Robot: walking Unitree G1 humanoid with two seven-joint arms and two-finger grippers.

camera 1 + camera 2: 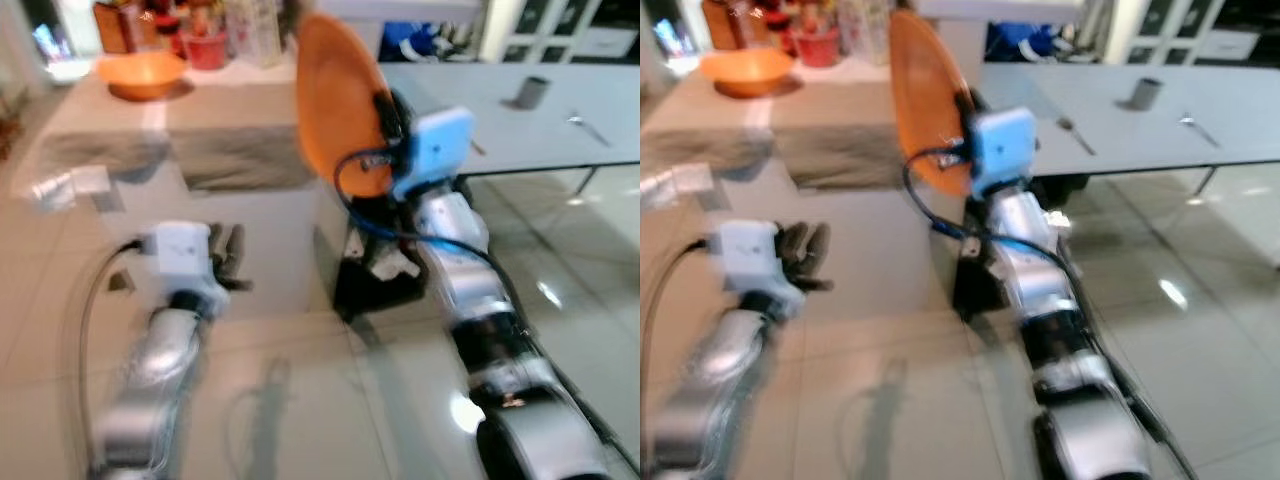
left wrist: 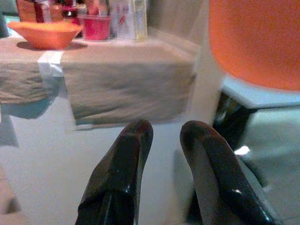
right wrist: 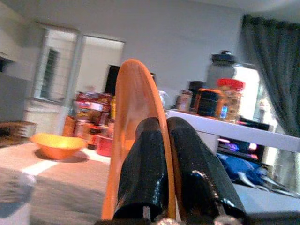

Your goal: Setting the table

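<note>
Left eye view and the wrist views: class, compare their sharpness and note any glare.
Left eye view: motion-blurred throughout, with bright glare patches on the floor. Right wrist view: fairly sharp on the plate edge in the right end effector. Left wrist view: left end effector fingers clear, the bowl soft.

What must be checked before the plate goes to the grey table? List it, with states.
1. Right claw shut on the orange plate, pinching its rim: ok.
2. Plate held on edge, upright: ok for carrying, not ok for setting down.
3. Left claw open, holding nothing: ok.
4. Bare spot on the grey table near the cup and fork: ok.
5. Sharp view: not ok, blurred.
</note>
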